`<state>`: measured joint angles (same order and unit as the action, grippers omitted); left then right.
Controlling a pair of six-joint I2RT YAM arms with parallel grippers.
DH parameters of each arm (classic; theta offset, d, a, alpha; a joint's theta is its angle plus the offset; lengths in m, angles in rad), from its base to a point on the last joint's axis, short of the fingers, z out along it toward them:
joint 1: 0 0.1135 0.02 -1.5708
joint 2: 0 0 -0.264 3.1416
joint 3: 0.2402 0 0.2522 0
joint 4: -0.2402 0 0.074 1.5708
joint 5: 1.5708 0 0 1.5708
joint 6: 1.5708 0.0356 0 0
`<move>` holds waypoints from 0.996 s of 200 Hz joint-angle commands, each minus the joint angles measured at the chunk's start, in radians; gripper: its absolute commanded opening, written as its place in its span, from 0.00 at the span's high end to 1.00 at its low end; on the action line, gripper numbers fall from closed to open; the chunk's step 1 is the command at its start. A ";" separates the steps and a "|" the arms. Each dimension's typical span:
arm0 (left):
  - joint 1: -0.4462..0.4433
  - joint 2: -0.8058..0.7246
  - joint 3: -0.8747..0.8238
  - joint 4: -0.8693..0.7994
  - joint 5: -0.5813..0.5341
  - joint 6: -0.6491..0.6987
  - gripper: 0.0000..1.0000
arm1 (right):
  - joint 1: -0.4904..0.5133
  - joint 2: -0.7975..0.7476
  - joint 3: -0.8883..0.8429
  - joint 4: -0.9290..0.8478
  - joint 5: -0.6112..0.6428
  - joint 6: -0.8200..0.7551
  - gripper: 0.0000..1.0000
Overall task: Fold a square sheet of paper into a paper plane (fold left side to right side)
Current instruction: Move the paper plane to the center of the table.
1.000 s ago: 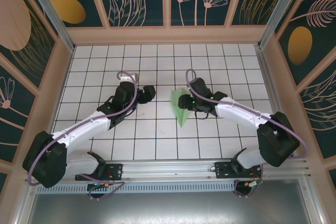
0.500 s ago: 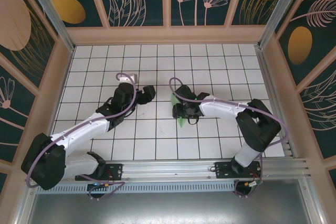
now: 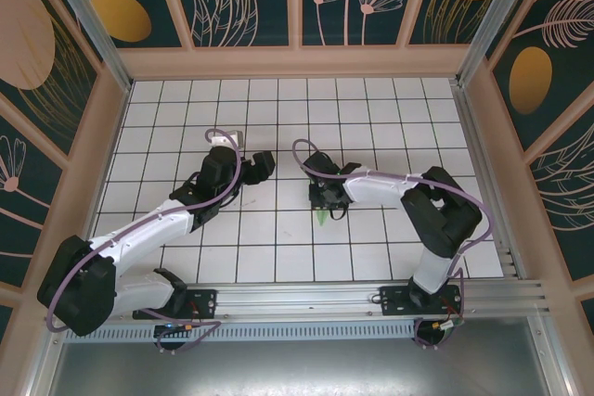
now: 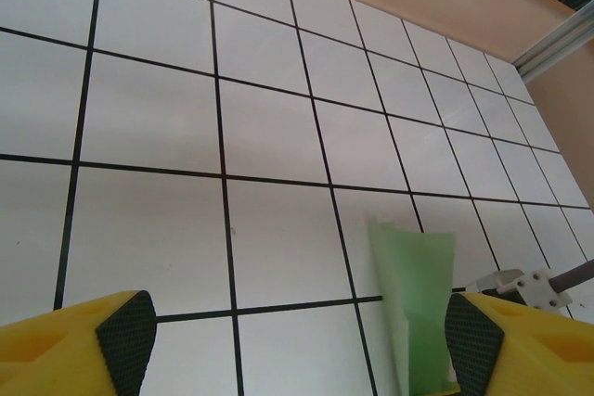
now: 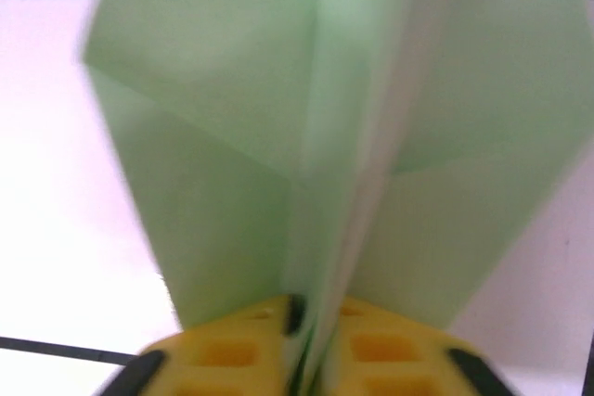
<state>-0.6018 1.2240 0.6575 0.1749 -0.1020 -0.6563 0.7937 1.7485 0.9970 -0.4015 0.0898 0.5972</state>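
Observation:
The square sheet of paper (image 5: 306, 136), pale green, is folded into a narrow pointed paper plane shape and lies with its two wings spread to either side of a raised middle fold. My right gripper (image 5: 311, 354) is shut on its lower fold, the yellow fingers (image 5: 232, 350) pinching it from both sides. From above, the right gripper (image 3: 325, 196) covers most of the paper, and only its green tip (image 3: 321, 218) pokes out toward the near side. My left gripper (image 3: 264, 166) stands open about two tiles to the left. In its wrist view the left gripper (image 4: 297, 340) holds nothing, and the paper (image 4: 413, 294) rises beside the right fingertip (image 4: 475, 329).
The floor is white tile (image 3: 278, 257) with black grid lines, boxed in by peach walls (image 3: 297, 62) at the back and sides. A metal rail (image 3: 306, 299) runs along the near edge. Part of the right arm (image 4: 534, 285) shows past the paper.
The right gripper came down over the paper and shut on it. Less paper shows from above. The left arm stayed put.

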 commanded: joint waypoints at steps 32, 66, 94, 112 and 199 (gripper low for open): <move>0.003 -0.071 -0.011 -0.016 -0.030 0.043 0.09 | -0.087 0.006 0.154 -0.068 0.010 -0.084 0.93; 0.003 -0.102 -0.028 -0.027 -0.025 0.058 0.06 | -0.175 0.101 0.296 -0.115 -0.004 -0.163 0.94; 0.003 -0.116 -0.042 -0.035 -0.021 0.059 0.05 | -0.232 0.191 0.379 -0.114 -0.045 -0.198 0.94; 0.003 -0.122 -0.043 -0.046 -0.016 0.062 0.04 | -0.240 0.242 0.422 -0.130 -0.058 -0.212 0.94; 0.002 -0.130 -0.037 -0.067 -0.024 0.075 0.02 | -0.241 0.298 0.434 -0.137 -0.071 -0.223 0.86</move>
<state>-0.6018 1.1091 0.6231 0.1215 -0.1143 -0.6037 0.5495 2.0312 1.4036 -0.5049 0.0254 0.3931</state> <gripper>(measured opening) 0.979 0.125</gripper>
